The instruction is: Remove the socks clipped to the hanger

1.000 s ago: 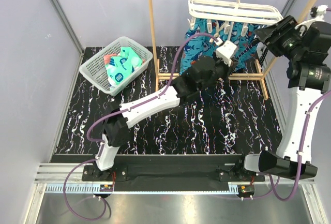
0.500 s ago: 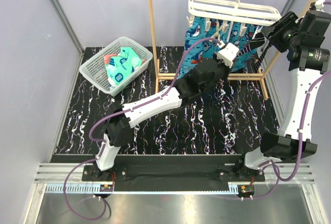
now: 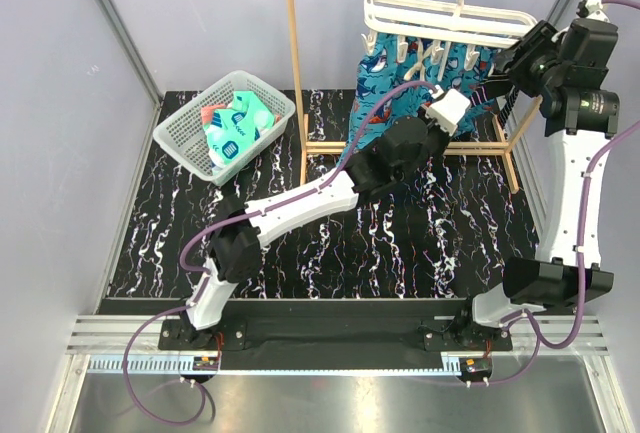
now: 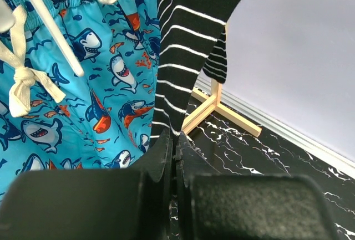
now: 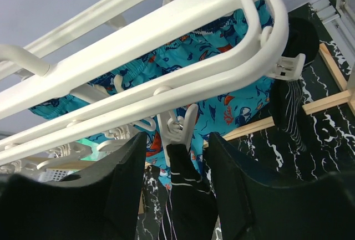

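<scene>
No readable brand or label: the white marks on the teal socks (image 3: 232,131) in the mesh basket (image 3: 178,125) are too small to read, and the shorts (image 4: 72,85) show only a shark print and one knotted white drawstring (image 4: 21,87). One white hanger (image 5: 166,46) hangs by its hook from the rail of one wooden rack (image 3: 294,63), in front of the shorts, its right end close to the rack's right post and the back wall just behind. Two striped socks are clipped to it: one (image 5: 186,195) under a clip (image 5: 178,126) mid-frame, the other (image 5: 288,112) under a clip at the hanger's rounded end corner. Right gripper (image 5: 176,140) is up under the frame with its fingers apart, straddling that mid clip and sock with a thin gap each side. Left gripper (image 4: 173,140) has its jaws together, the lower tip of a striped sock (image 4: 177,57) running down into the seam between them; can't tell which of the two it is. The basket sits at the table's back left, right beside the rack, holding teal socks plus a bit of a coral sock (image 3: 208,113); exact count there unclear. The black marbled table (image 3: 400,243) runs from the rack's foot to the arm bases with both arms over it.
</scene>
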Robot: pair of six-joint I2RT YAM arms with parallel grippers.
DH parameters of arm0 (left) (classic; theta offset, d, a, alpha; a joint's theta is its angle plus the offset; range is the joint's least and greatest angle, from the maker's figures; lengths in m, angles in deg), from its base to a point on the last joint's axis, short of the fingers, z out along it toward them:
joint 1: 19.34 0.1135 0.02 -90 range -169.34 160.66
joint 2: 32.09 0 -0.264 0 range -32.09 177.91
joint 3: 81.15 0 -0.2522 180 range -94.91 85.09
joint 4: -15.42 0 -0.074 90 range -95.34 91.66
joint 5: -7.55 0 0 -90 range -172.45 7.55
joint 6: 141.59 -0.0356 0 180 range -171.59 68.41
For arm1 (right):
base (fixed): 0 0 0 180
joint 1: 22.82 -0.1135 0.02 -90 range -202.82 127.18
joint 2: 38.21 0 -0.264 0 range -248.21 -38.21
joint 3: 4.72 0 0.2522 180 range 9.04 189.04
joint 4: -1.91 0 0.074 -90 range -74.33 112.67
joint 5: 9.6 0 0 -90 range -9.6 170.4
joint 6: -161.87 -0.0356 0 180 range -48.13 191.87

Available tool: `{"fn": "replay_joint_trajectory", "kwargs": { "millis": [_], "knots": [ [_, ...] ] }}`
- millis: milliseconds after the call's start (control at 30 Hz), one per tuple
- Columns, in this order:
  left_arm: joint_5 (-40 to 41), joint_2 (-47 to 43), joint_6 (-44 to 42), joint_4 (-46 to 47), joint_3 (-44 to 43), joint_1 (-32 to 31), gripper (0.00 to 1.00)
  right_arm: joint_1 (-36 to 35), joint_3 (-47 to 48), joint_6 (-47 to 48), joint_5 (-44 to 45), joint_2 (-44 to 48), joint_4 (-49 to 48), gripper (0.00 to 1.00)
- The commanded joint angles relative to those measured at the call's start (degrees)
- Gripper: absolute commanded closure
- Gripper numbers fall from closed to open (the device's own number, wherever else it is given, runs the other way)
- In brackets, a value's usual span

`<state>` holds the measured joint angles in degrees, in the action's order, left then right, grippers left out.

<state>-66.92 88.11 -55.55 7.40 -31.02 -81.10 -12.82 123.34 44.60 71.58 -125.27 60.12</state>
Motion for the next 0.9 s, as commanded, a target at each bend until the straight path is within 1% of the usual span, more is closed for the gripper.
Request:
{"fn": "replay_joint_trajectory", "kwargs": {
  "millis": [0, 167, 433, 600, 700, 767, 867],
  "knots": [
    [2.0, -0.2, -1.4, 3.6, -2.8, -0.5, 1.0, -1.6, 2.7, 3.5, 5.0, 0.8, -0.9, 0.44],
    [2.0, -0.1, -1.8, 3.8, -2.9, -0.6, 1.0, -3.6, 4.2, 6.5, 9.9, -0.2, -1.0, 0.42],
    [2.4, -0.6, -2.6, 4.1, -2.5, -1.1, 1.0, -6.9, 7.7, 10.2, 15.1, -3.5, -0.2, 0.42],
    [2.4, -0.7, -2.4, 4.1, -2.6, -1.2, 1.0, -8.3, 7.7, 11.4, 19.7, -4.2, -0.3, 0.44],
    [2.4, -0.8, -2.6, 4.2, -2.5, -1.3, 1.0, -8.8, 6.9, 11.5, 20.7, -4.1, -1.4, 0.46],
    [2.5, -0.8, -2.8, 4.3, -2.4, -1.3, 1.0, -9.4, 6.6, 11.7, 21.7, -4.1, -1.9, 0.5],
    [2.6, -0.8, -2.9, 4.3, -2.4, -1.4, 1.0, -9.6, 5.4, 11.8, 22.1, -3.6, -3.4, 0.51]
  ]
}}
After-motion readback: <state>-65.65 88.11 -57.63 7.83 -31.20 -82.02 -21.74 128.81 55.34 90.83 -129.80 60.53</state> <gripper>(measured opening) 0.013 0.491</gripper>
